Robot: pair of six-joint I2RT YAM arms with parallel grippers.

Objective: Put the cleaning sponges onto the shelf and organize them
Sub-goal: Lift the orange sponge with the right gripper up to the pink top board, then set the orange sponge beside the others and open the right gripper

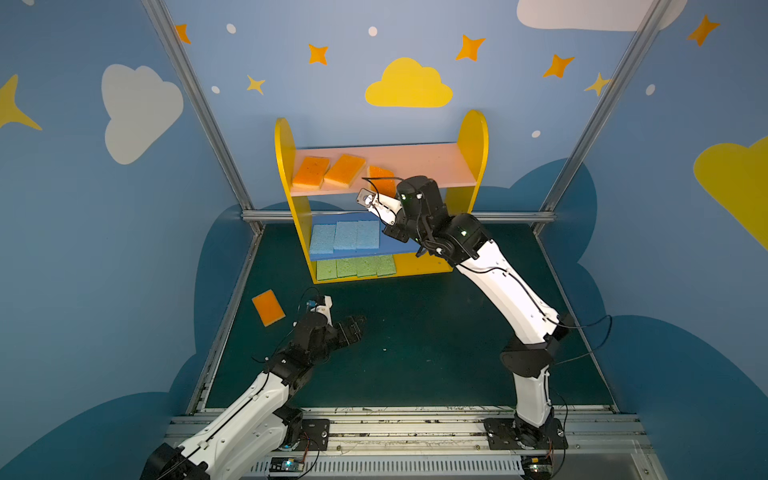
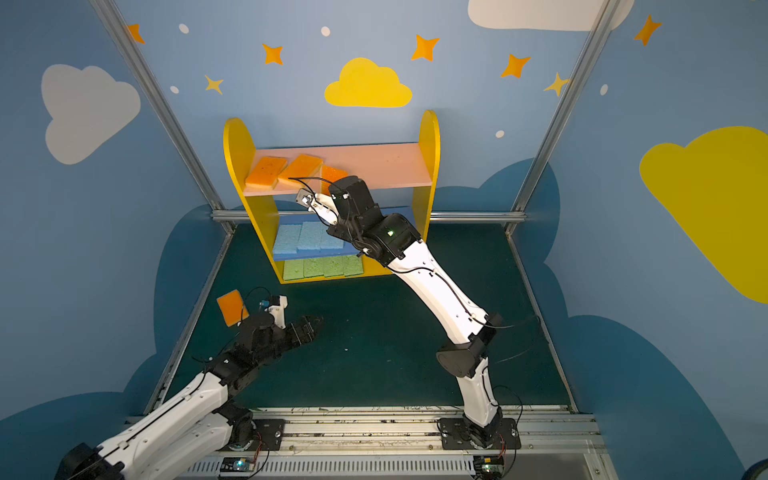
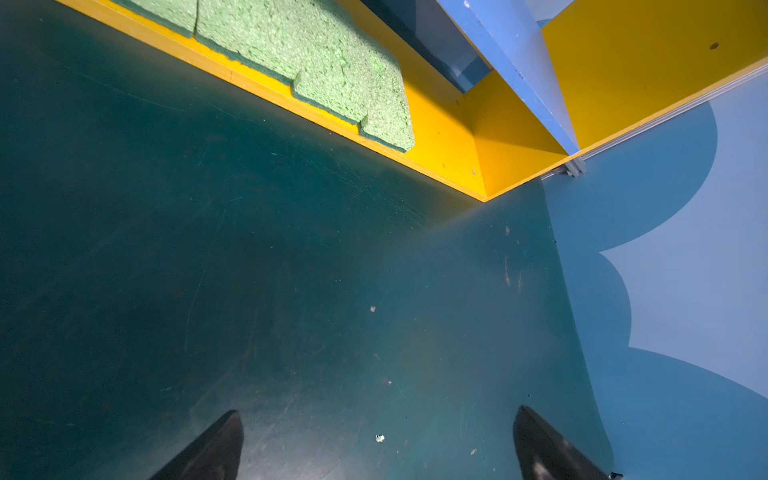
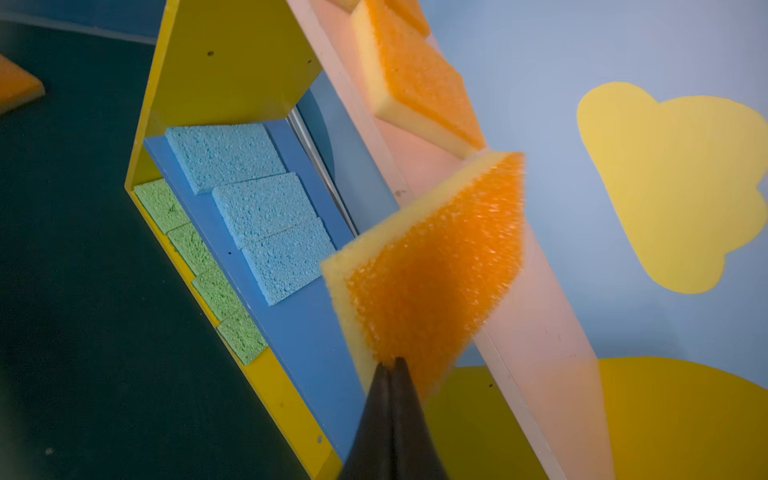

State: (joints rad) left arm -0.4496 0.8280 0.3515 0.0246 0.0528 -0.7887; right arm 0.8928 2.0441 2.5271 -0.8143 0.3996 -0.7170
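Our right gripper point(image 4: 392, 365) is clamped on one end of an orange sponge point(image 4: 432, 266); our left gripper point(image 3: 378, 415) stands wide apart and empty. Around us we see blue walls point(image 1: 83, 249) painted with clouds and stars, and a dark green mat point(image 1: 415, 340) below. The shelf point(image 1: 473, 133) stands at the mat's back edge.

Our right arm point(image 1: 498, 286) reaches up and forward from beyond the mat's front edge, wrist level with the pink board point(image 1: 428, 164). Our left arm point(image 1: 249, 407) lies low, its gripper hovering over the mat in front of the shelf.

The held sponge tilts over the pink board's front edge, orange face toward the wrist, long axis running away from the gripper. Just beside it, two more orange sponges point(image 1: 311, 171) lie at that board's left end. Three blue sponges point(image 1: 345, 235) cover the left part of the blue board point(image 4: 307, 332), and four green sponges point(image 1: 356, 267) the left part of the yellow board point(image 3: 440, 145). A fourth orange sponge point(image 1: 268, 307) lies flat near the mat's left edge, orange up, long axis roughly front to back.
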